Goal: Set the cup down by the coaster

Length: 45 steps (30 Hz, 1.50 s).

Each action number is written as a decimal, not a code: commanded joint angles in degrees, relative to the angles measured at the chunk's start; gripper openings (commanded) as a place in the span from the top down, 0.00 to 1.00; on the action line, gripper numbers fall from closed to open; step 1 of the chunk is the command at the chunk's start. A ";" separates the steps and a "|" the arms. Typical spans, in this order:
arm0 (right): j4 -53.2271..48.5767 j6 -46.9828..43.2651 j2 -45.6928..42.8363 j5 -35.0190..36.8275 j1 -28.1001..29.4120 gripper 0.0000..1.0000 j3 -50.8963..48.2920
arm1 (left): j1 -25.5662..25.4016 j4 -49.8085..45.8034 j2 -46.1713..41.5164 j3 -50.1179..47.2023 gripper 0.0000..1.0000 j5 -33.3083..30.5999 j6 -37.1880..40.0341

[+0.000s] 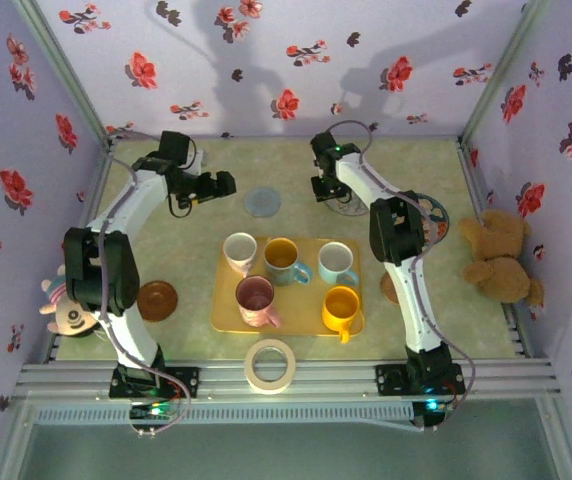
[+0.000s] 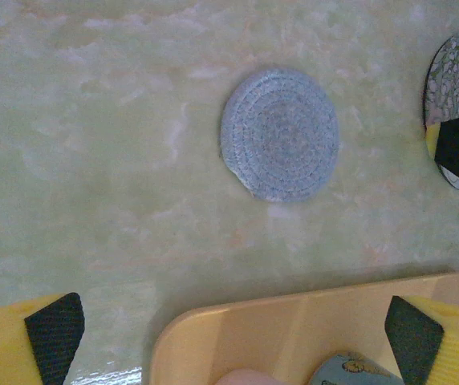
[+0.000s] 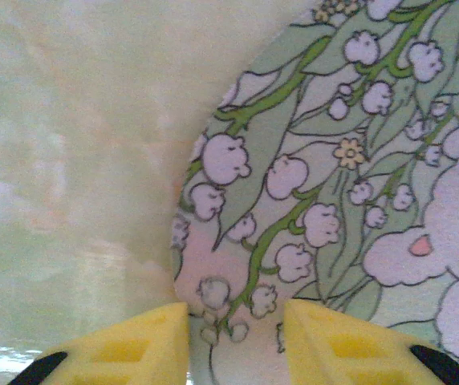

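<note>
Several cups stand on a yellow tray (image 1: 228,318): white (image 1: 240,250), ochre (image 1: 282,257), pale blue (image 1: 336,260), pink (image 1: 256,297) and yellow (image 1: 340,305). A blue-grey coaster (image 1: 263,202) (image 2: 280,134) lies beyond the tray. My left gripper (image 1: 221,185) (image 2: 237,333) hangs open above the table beyond the tray's (image 2: 294,321) far left corner, holding nothing. My right gripper (image 1: 328,190) (image 3: 236,337) is down at the left rim of a floral coaster (image 1: 356,208) (image 3: 318,160). Its jaws stand narrowed with a gap, and the coaster's edge shows between them.
A brown coaster (image 1: 156,298) lies left of the tray and a tape roll (image 1: 270,364) sits at the near edge. A teddy bear (image 1: 501,255) is at the right wall, a plush toy (image 1: 66,300) at the left. Flowered walls close in three sides.
</note>
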 commanded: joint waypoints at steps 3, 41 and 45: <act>-3.84 -0.35 1.79 3.86 -2.35 0.73 -0.90 | -0.07 -0.85 0.95 2.55 0.01 1.42 -1.35; -0.66 2.73 -4.52 -11.24 3.08 1.00 -3.97 | -0.84 -3.75 5.92 8.68 0.01 1.34 -1.72; -0.14 3.33 -4.44 -12.32 3.84 1.00 -3.97 | -1.02 -3.84 6.48 9.07 0.01 1.38 -1.70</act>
